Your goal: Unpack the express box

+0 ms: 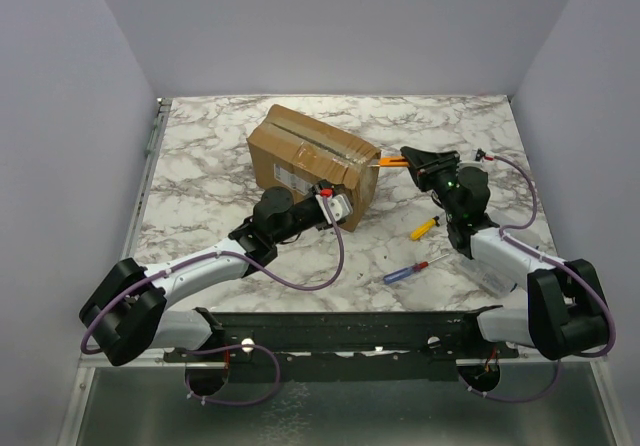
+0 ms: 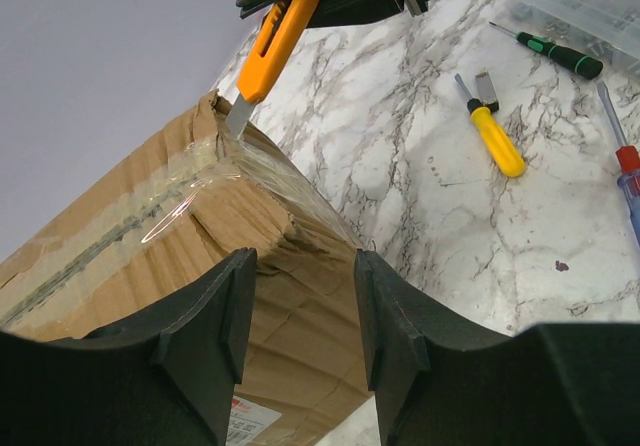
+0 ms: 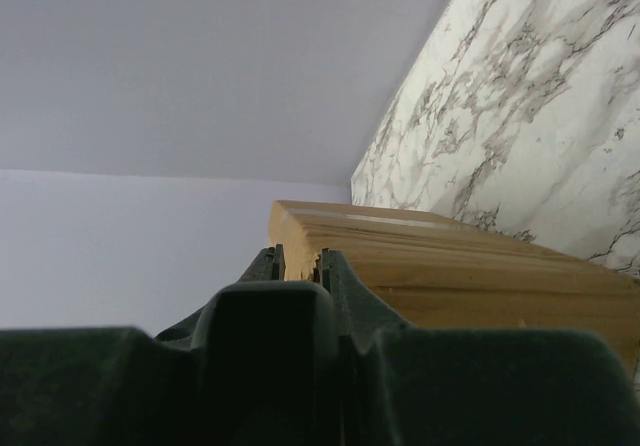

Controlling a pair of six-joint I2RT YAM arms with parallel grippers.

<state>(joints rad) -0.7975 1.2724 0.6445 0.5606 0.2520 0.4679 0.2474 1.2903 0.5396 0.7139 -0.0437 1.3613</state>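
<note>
The express box [image 1: 310, 156] is a brown taped carton lying at the table's middle, with a white label on its near side. My left gripper [image 1: 337, 206] is open at the box's near right corner. In the left wrist view its fingers [image 2: 305, 266] stand apart with the crumpled corner of the box [image 2: 150, 236] just beyond them. My right gripper [image 1: 408, 158] is shut on an orange utility knife [image 1: 388, 163]. The knife's blade [image 2: 240, 114] touches the taped top edge at the box's right end. The right wrist view shows its fingers [image 3: 300, 258] closed, with the box [image 3: 450, 266] ahead.
A yellow-handled screwdriver [image 1: 424, 228] and a red-and-blue screwdriver [image 1: 405, 271] lie on the marble right of the box. A green-handled screwdriver [image 2: 555, 54] and a clear plastic case [image 2: 590, 6] lie farther right. Grey walls enclose the table.
</note>
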